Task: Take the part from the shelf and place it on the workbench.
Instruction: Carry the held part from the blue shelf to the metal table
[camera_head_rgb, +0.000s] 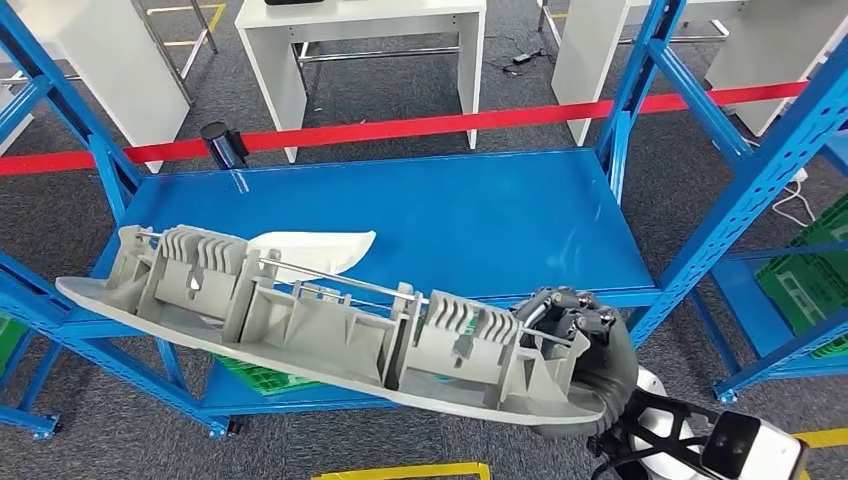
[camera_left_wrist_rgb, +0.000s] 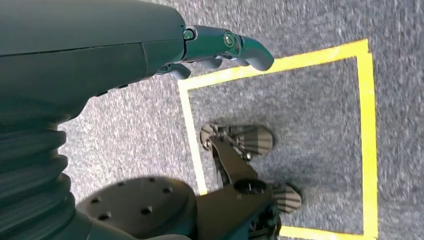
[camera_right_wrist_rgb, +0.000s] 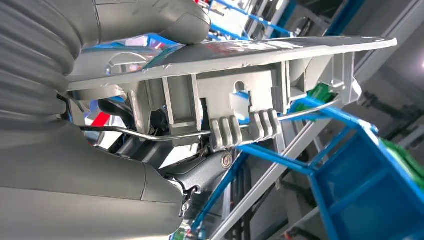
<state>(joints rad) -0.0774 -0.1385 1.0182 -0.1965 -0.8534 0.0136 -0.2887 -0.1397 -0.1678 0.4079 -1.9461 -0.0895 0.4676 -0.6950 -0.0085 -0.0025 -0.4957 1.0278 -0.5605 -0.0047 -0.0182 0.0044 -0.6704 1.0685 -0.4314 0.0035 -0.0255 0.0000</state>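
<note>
The right hand (camera_head_rgb: 572, 318) grips one end of the long grey part (camera_head_rgb: 300, 325), thumb on its flat face and fingers on the ribbed side. The part stretches across the lower half of the head view, in front of the blue shelf (camera_head_rgb: 420, 215). A white piece (camera_head_rgb: 315, 248) lies on the shelf. The left hand (camera_left_wrist_rgb: 220, 47) hangs over carpet holding nothing, fingers seemingly loosely extended.

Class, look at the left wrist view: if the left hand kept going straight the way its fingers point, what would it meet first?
Probably the grey carpet floor, near the yellow tape line. The left hand hangs holding nothing, and nothing lies between; depth is hard to judge.
</note>
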